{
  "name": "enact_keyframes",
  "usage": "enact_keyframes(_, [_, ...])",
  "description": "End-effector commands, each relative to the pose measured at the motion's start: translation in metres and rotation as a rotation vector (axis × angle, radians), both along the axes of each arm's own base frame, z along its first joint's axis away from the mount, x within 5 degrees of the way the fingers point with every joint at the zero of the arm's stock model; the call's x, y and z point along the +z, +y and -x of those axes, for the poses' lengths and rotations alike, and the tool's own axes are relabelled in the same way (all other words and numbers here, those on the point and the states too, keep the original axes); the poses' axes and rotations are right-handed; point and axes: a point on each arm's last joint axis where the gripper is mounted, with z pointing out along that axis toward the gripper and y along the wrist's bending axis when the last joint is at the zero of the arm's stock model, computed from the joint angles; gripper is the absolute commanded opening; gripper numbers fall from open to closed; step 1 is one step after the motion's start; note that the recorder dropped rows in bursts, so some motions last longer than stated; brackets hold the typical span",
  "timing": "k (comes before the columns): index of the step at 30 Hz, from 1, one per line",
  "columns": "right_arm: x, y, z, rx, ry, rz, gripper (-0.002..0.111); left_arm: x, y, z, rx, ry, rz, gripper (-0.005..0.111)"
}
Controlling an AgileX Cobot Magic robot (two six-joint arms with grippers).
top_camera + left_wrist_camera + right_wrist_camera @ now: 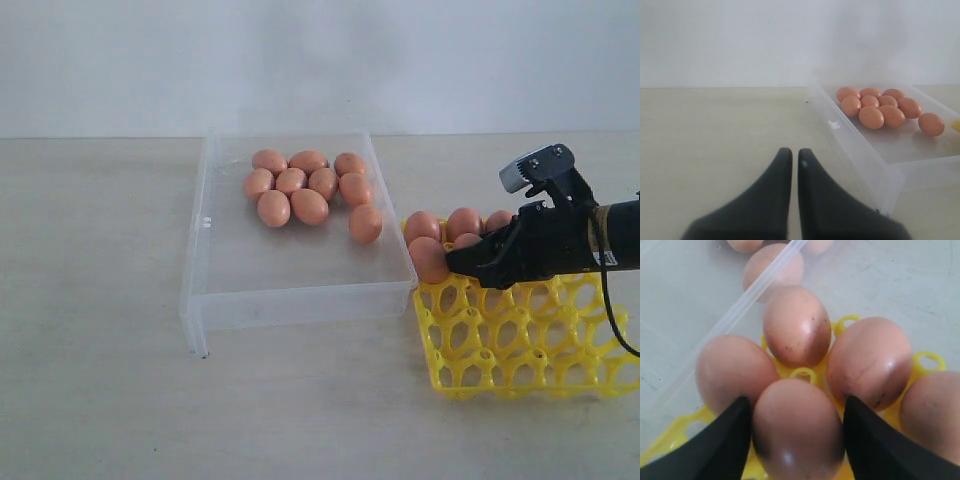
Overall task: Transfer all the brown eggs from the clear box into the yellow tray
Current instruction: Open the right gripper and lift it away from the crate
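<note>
Right pincer (796,400): straddles one speckled orange-brown oval egg (797,437) seated in bright yellow lattice plastic tray (805,374); clamped or released, cannot tell.
Left pincer (795,151): closed, empty.

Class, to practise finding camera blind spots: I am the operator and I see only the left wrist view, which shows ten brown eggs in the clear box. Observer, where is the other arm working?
Observer: The right gripper is at the yellow tray, on the tray's edge beside the clear box.
Operator: How many eggs has the tray got?
Observer: The right wrist view shows five brown eggs, clustered at that edge.
Operator: Is the gripper holding one?
Observer: Its fingers flank the nearest egg. I cannot tell whether they grip it.
</note>
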Motion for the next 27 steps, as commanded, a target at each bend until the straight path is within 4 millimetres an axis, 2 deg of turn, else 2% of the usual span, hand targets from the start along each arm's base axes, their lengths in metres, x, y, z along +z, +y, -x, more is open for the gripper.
enact_keyframes(1, [-0.003,-0.002,0.000,-0.009,0.016,0.029,0.053,-0.001,0.000,0.000,0.003,0.000,0.000,0.004])
enact_keyframes(7, [0.006,-0.002,0.000,-0.011,-0.010,0.032,0.053,-0.001,0.000,0.000,0.003,0.000,0.000,0.004])
enact_keyframes(16, [0.044,-0.002,0.003,-0.020,-0.119,0.044,0.053,-0.001,0.000,0.000,0.003,0.000,0.000,0.004])
enact_keyframes(21, [0.067,0.002,0.006,-0.022,-0.166,-0.015,0.053,-0.001,0.000,0.000,0.003,0.000,0.000,0.004])
enact_keyframes(24, [0.093,0.011,0.011,0.007,-0.244,-0.155,0.053,-0.001,0.000,0.000,0.003,0.000,0.000,0.004])
enact_keyframes(27, [0.128,0.025,0.019,0.044,-0.327,-0.464,0.052,-0.001,0.000,0.000,0.003,0.000,0.000,0.004])
